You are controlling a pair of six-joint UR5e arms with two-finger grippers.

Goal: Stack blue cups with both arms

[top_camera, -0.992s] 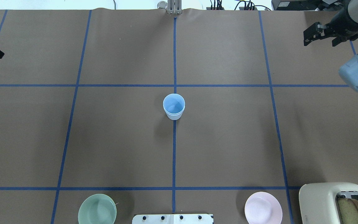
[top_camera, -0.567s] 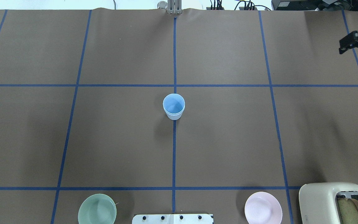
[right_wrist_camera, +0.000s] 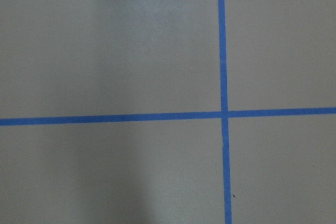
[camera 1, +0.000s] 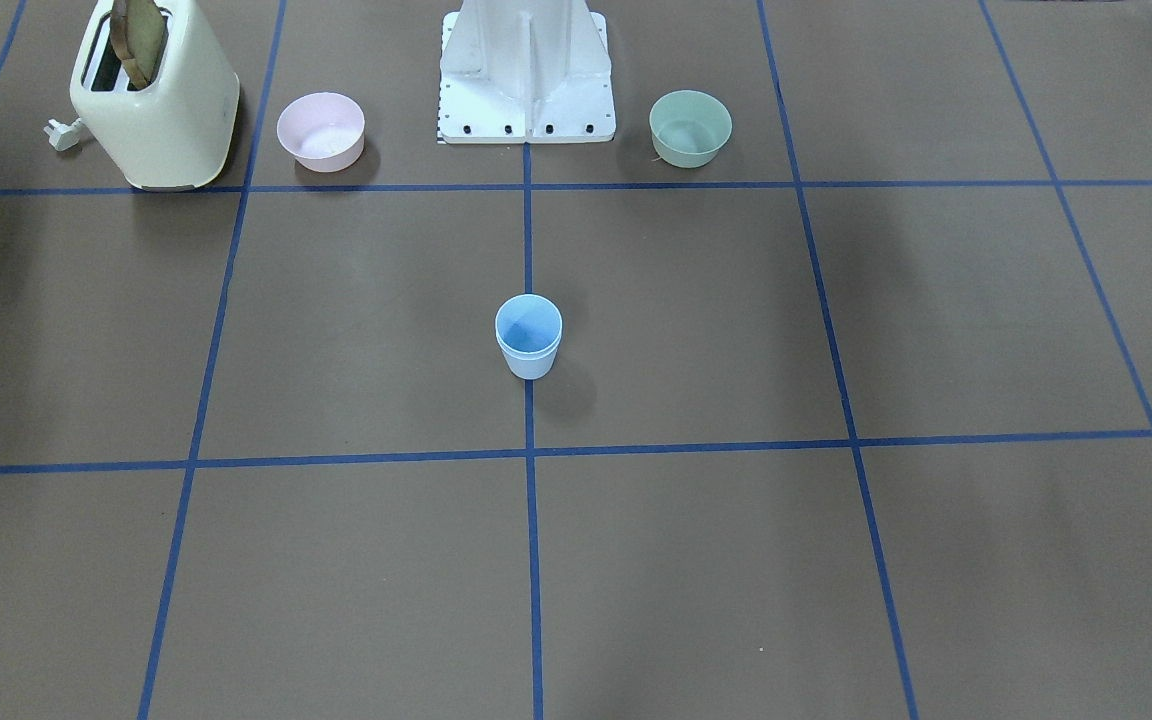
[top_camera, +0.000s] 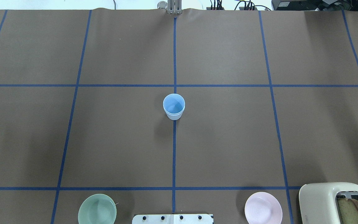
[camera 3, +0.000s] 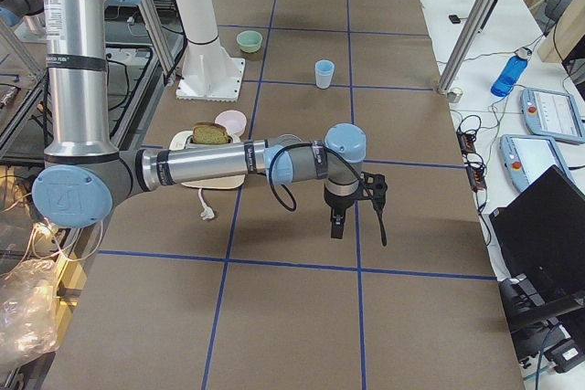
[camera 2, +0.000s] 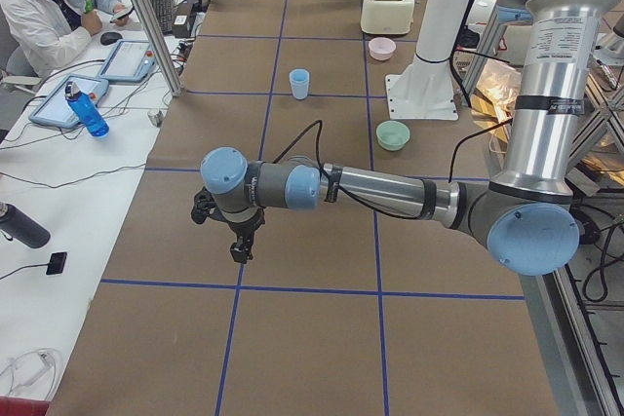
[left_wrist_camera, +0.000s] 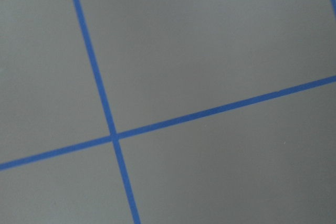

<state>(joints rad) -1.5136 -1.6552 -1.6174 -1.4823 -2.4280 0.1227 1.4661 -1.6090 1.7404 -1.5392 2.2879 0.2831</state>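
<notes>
Blue cups [top_camera: 174,105]: nested, upright, counter [top_camera: 228,140] centre, on the tape line [top_camera: 174,149]. Left fingers [camera 2: 238,252], right fingers [camera 3: 336,226]: both well clear; spread. Risk: light stack likely topples if an arm sweeps across.

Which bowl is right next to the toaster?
The pink bowl; it sits beside the toaster. The green bowl is past the white pedestal.

Blue cups [top_camera: 174,105] nested, upright, pale, on centre tape line [top_camera: 174,155].
</notes>
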